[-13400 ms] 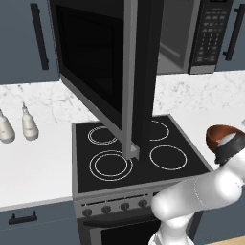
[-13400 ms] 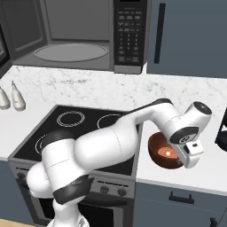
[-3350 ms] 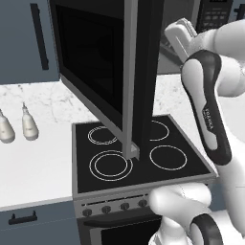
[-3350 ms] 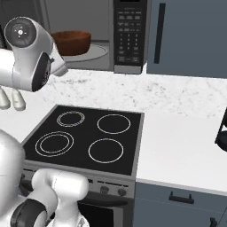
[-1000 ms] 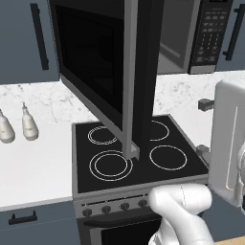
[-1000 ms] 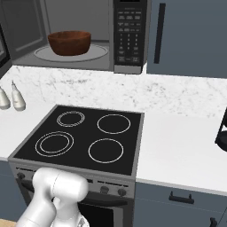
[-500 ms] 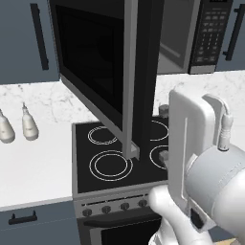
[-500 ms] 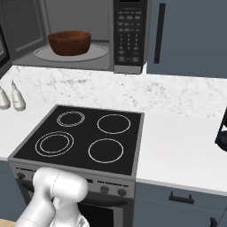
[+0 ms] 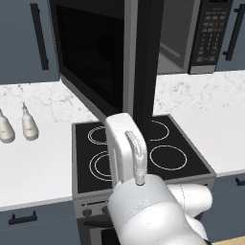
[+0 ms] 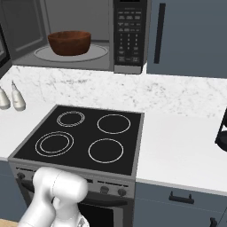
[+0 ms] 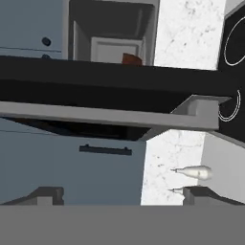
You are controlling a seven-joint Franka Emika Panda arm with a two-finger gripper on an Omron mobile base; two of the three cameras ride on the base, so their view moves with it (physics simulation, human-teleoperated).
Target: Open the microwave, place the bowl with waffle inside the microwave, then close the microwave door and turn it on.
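Bowl (image 10: 69, 43) sits on the glass turntable (image 10: 99, 52) inside the microwave (image 10: 88, 35) in the right base view, keypad panel (image 10: 129, 33) to its right, stove (image 10: 84, 137) below. Left base view: microwave door (image 9: 103, 57) swung wide open over the stove (image 9: 158, 158); two bottles (image 9: 19, 129) on the counter (image 9: 33, 167) at left. Hand view, rolled sideways: door edge (image 11: 95, 115) spans the frame, bowl (image 11: 131, 59) visible in the cavity beyond. Gripper (image 11: 119, 196) fingertips (image 11: 48, 195) spread wide, nothing between them.

White marbled counter (image 10: 177, 146) and backsplash (image 10: 88, 91). Blue-grey cabinets (image 10: 190, 35) with black bar handles (image 10: 158, 33). Black stove (image 10: 84, 137) with four white ring burners; two pale bottles (image 9: 16, 129) on counter at left.
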